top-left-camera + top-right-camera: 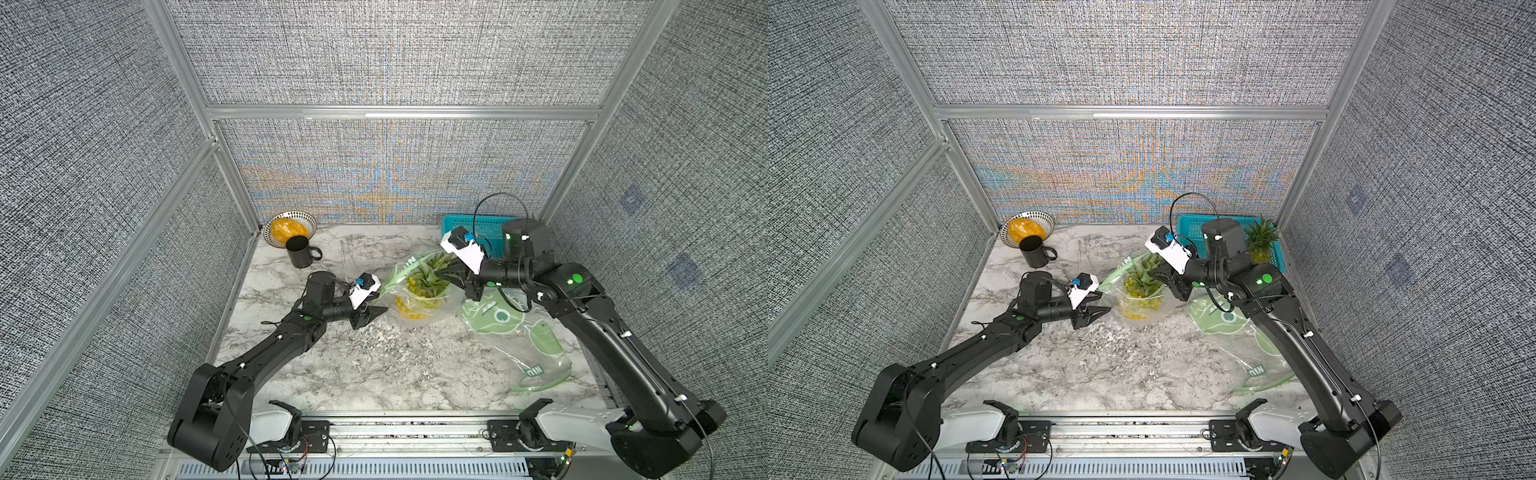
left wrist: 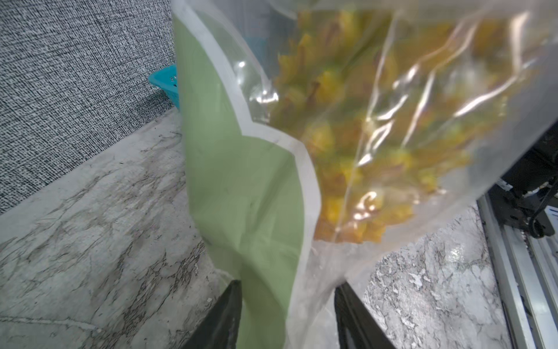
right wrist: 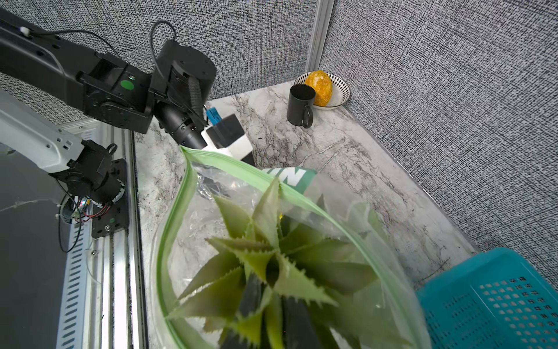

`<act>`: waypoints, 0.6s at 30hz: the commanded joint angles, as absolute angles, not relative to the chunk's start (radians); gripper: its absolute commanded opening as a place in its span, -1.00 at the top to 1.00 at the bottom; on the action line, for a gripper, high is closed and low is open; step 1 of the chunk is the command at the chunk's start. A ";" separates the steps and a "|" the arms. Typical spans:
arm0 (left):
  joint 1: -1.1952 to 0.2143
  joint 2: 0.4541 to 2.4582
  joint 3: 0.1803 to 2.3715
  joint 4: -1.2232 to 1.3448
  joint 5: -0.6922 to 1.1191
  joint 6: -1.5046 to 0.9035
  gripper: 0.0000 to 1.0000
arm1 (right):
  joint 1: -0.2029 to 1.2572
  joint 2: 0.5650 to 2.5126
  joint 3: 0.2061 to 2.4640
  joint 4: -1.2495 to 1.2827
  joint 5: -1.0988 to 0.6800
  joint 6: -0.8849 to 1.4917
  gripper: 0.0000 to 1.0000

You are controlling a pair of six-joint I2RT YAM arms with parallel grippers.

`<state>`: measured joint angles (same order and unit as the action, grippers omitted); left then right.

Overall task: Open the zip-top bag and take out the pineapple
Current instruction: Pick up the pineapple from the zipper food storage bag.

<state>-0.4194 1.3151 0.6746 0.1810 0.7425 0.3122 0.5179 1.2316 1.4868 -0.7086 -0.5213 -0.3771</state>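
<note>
The pineapple point(image 1: 419, 286) stands upright inside the clear zip-top bag point(image 1: 440, 307) at mid-table. The bag's green zip rim point(image 3: 178, 211) gapes open around the leafy crown point(image 3: 271, 266). My right gripper point(image 1: 446, 276) reaches in from the right and is shut on the crown leaves, its dark fingers point(image 3: 252, 299) buried among them. My left gripper point(image 1: 380, 311) is low at the bag's left side. In the left wrist view its jaws stand apart, with the bag's green-printed edge point(image 2: 241, 181) and clear film running between the fingertips point(image 2: 232, 302). The yellow fruit body point(image 2: 347, 145) shows blurred through the plastic.
A second, flat zip-top bag point(image 1: 523, 332) lies under my right arm. A teal basket point(image 1: 473, 230) at the back right holds another pineapple point(image 1: 1261, 243). A black mug point(image 1: 300, 251) and a patterned bowl point(image 1: 307, 222) with an orange fruit sit at the back left.
</note>
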 commanded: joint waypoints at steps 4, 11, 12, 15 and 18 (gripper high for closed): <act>-0.444 1.364 0.722 0.079 0.680 0.372 1.00 | 0.516 1.221 1.493 -0.592 -0.596 -0.367 1.00; -0.530 1.400 0.780 -0.046 0.543 0.419 1.00 | 0.509 1.196 1.476 -0.514 -0.649 -0.339 1.00; -0.541 1.410 0.789 -0.058 0.529 0.420 1.00 | 0.509 1.191 1.477 -0.507 -0.649 -0.336 1.00; -0.582 1.440 0.840 -0.151 0.427 0.451 1.00 | 0.502 1.173 1.476 -0.477 -0.646 -0.321 1.00; -0.596 1.471 0.879 -0.214 0.374 0.463 1.00 | 0.492 1.150 1.468 -0.442 -0.631 -0.306 1.00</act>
<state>-0.5896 1.4540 0.8581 -0.1051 0.4747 0.4305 0.4953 1.1702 1.4658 -0.6460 -0.5823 -0.3347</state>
